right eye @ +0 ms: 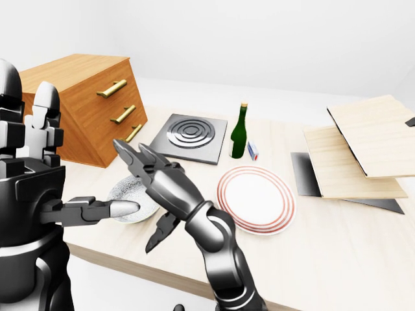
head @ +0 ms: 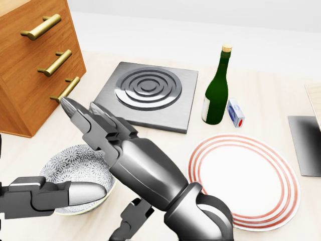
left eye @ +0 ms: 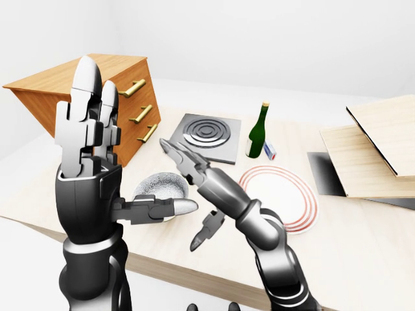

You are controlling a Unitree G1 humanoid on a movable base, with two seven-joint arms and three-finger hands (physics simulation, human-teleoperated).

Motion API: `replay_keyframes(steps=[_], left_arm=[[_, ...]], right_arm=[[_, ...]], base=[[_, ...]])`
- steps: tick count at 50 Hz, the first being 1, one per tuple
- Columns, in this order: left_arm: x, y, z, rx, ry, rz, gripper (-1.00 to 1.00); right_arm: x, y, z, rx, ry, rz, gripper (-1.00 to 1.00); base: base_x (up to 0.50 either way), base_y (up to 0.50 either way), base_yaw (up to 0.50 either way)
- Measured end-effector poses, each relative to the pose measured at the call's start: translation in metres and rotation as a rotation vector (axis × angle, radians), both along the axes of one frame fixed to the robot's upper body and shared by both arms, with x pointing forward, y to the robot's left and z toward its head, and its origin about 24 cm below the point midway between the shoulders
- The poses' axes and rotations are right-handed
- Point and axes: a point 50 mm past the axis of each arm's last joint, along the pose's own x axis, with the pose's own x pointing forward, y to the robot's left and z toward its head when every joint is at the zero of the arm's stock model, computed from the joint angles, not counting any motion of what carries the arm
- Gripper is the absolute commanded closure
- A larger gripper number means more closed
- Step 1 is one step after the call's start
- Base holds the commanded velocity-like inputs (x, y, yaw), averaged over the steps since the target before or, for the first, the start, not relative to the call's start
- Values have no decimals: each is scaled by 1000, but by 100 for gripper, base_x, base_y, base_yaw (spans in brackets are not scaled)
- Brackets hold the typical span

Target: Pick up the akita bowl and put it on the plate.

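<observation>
The akita bowl (head: pixel 65 163), grey-white with a fine pattern, rests on the table at the lower left of the head view. My left hand (left eye: pixel 139 139) is raised with its fingers upright and its thumb (head: pixel 83 193) lying across the bowl's near rim; it is open. My right hand (head: pixel 103 160) is open too, its fingers stretched toward the upper left over the bowl's right side and hiding that part. The thumb hangs below. The plate (head: pixel 251 183), white with red rings, lies to the right of the bowl with nothing on it.
A wooden drawer cabinet (head: pixel 30 65) stands at the upper left. Above the plate are a square stove plate (head: pixel 150 95), a green bottle (head: pixel 216 90) and a small box (head: pixel 235 113). Wooden boards (left eye: pixel 382 149) and a dark sheet (head: pixel 306 145) lie at the right.
</observation>
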Motion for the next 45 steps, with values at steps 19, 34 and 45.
replay_keyframes(steps=[19,34,45], left_arm=[[0,1,1,0,-5,1,-92],[2,2,0,-5,0,4,-92],[1,3,0,-11,0,9,-91]], right_arm=[[22,26,-8,-285,-73,105,-100],[41,35,-18,-386,-36,81,-100],[33,46,-23,-415,-38,96,-100]], base=[[0,0,0],[0,0,0],[0,0,0]])
